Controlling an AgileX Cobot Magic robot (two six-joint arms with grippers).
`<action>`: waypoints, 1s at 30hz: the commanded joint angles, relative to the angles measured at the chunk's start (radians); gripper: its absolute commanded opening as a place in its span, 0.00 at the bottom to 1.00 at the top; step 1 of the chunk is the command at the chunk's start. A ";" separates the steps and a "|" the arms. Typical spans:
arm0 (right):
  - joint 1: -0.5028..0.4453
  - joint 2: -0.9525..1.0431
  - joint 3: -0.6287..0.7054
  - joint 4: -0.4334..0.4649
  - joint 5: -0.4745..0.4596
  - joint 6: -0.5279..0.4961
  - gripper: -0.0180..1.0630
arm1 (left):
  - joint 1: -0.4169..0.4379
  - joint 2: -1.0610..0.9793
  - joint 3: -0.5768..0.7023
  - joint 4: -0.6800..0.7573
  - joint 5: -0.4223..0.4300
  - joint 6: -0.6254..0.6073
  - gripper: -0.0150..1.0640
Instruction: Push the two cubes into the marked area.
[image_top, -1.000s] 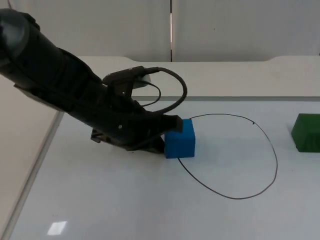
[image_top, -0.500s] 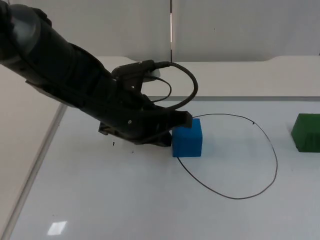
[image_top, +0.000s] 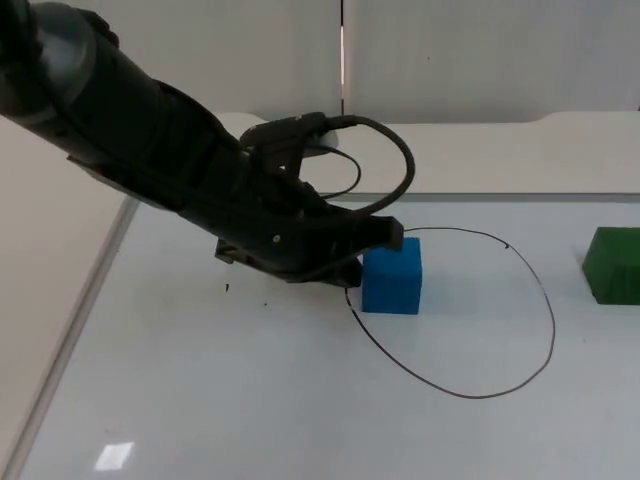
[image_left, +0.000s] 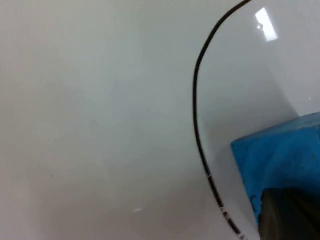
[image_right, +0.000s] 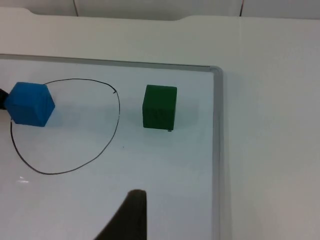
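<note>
A blue cube (image_top: 393, 278) sits at the left end of the marked area, a black loop (image_top: 553, 330) drawn on the white board. My left gripper (image_top: 365, 262) presses against the cube's left side. In the left wrist view its black fingertip (image_left: 287, 215) touches the blue cube (image_left: 280, 160), with the loop line (image_left: 196, 110) curving past. A green cube (image_top: 613, 265) stands outside the loop to its right. The right wrist view takes in the green cube (image_right: 159, 107), the blue cube (image_right: 31, 103), the loop (image_right: 119, 115) and one dark fingertip (image_right: 132, 215) of the waiting right arm.
The white board has a grey frame along its left side (image_top: 100, 290) and its far side (image_top: 500, 197); its far right corner (image_right: 216, 72) lies close to the green cube. The grey partition wall (image_top: 480, 60) rises behind the table.
The left arm has slid to the right and pushed the blue cube along, from across the loop's left edge to just inside that line. The green cube has stayed put.
</note>
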 joint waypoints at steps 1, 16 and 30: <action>-0.005 -0.002 0.001 0.001 -0.006 -0.002 0.99 | -0.010 0.003 -0.010 -0.019 -0.009 0.002 0.01; -0.005 -0.002 0.001 0.001 -0.006 -0.002 0.99 | -0.053 0.005 -0.012 -0.021 -0.014 0.002 0.01; -0.005 -0.002 0.001 -0.002 -0.006 -0.002 0.99 | -0.053 -0.027 -0.012 0.072 -0.097 0.004 0.01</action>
